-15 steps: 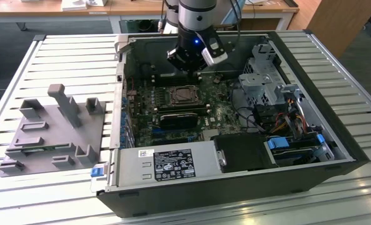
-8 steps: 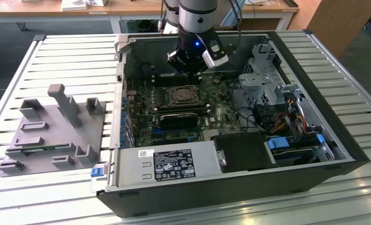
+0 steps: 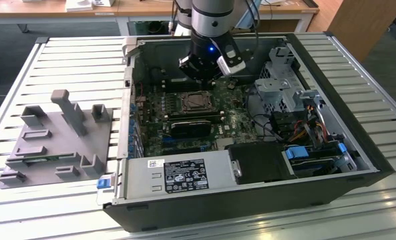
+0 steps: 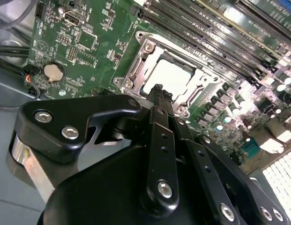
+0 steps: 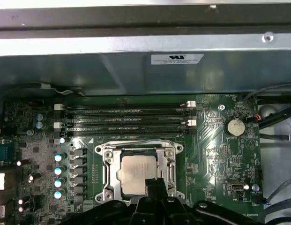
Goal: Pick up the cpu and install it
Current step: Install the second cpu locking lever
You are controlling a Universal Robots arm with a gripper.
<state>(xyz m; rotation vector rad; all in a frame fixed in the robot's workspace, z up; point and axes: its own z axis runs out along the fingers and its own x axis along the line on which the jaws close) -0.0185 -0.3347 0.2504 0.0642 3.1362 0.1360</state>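
I see the cpu (image 5: 136,174) lying flat in the motherboard socket (image 5: 108,154), so placement looks done; my gripper (image 4: 158,89) hangs just above it, fingers pressed together, grasping nothing; the socket frame looks unlatched.

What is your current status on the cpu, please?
End effector above socket, inside case. Cpu seated in socket, not held. No obstruction seen.

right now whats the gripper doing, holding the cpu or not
Gripper: holding nothing, above the cpu lying in the socket; it is shut.
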